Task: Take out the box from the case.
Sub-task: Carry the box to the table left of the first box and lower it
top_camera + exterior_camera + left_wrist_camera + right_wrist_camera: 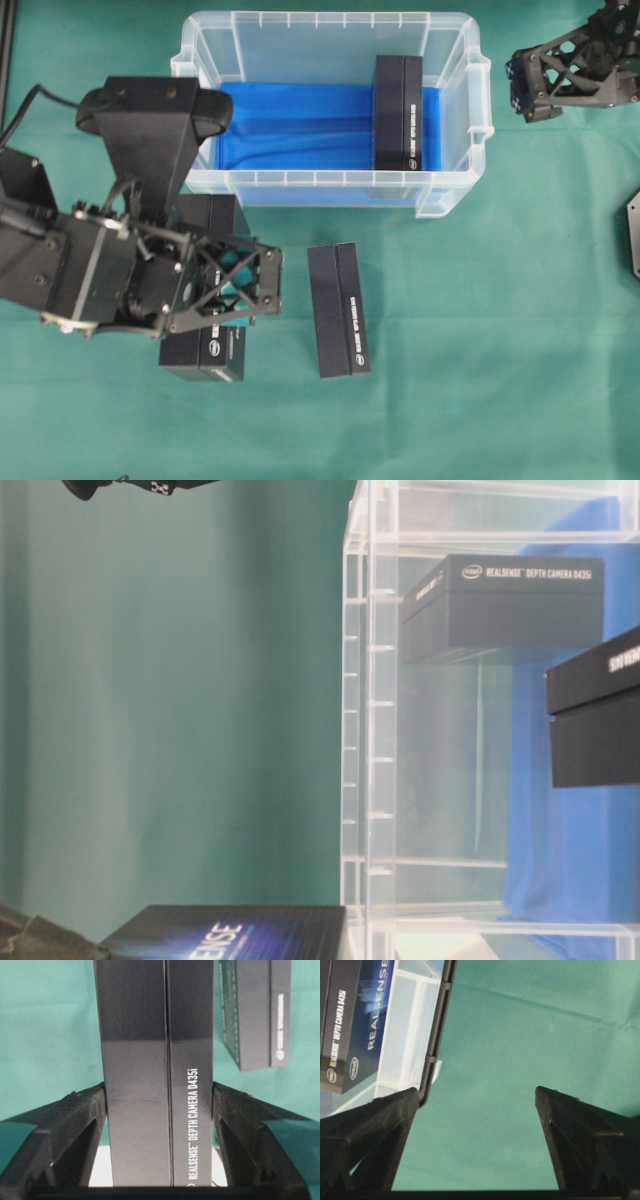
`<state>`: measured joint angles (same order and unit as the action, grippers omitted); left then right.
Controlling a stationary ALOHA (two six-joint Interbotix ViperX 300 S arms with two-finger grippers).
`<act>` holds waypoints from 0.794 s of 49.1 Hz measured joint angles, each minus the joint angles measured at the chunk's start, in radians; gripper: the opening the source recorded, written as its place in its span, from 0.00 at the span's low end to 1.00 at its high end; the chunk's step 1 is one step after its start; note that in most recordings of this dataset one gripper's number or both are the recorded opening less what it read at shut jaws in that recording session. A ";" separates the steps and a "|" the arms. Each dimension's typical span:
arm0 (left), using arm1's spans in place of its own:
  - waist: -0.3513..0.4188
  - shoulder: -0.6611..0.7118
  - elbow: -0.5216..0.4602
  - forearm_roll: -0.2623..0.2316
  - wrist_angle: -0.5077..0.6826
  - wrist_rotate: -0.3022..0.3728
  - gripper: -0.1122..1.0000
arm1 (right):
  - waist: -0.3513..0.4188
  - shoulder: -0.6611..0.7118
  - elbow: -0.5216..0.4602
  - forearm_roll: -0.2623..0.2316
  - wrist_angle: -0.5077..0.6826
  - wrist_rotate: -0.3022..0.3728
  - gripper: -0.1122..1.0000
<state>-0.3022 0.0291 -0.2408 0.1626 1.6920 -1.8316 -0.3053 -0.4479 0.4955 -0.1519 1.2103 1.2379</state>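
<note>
The case (455, 130) is a clear tub with a blue cloth on its bottom, at the back middle. One black box (398, 112) stands inside it at the right end; it also shows through the wall in the table-level view (500, 605) and in the right wrist view (350, 1025). My left gripper (235, 285) is shut on a second black box (155, 1060) and holds it in the air in front of the case's left end. A third black box (338, 310) lies on the table in front of the case. My right gripper (522, 85) is open and empty, right of the case.
The table is covered by a green cloth (500, 350). A dark object (633, 235) sits at the right edge. The case's rim (415, 1025) lies just left of my right gripper's (475, 1105) left finger.
</note>
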 measured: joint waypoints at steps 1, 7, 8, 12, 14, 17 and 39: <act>-0.002 0.000 0.000 0.003 0.002 0.000 0.67 | 0.000 0.002 -0.002 0.000 0.002 0.000 0.94; -0.005 0.000 0.005 0.035 0.000 -0.002 0.67 | 0.000 0.002 0.000 0.000 0.002 0.000 0.94; -0.005 0.000 0.008 0.040 0.000 -0.002 0.67 | 0.000 0.002 0.000 0.000 0.000 0.000 0.94; -0.005 0.000 0.031 0.055 -0.003 -0.003 0.67 | 0.000 0.000 0.000 0.000 0.000 0.002 0.94; -0.005 0.000 0.048 0.060 -0.011 -0.002 0.67 | 0.000 0.002 -0.002 0.000 0.000 0.000 0.94; -0.005 0.000 0.077 0.064 -0.025 -0.003 0.67 | 0.000 0.002 0.000 0.000 0.000 0.000 0.94; -0.054 0.000 0.337 0.066 -0.291 -0.144 0.67 | 0.000 0.002 0.000 0.000 0.000 0.000 0.94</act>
<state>-0.3559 0.0291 0.0966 0.2286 1.4005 -1.9758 -0.3053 -0.4464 0.4955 -0.1519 1.2103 1.2379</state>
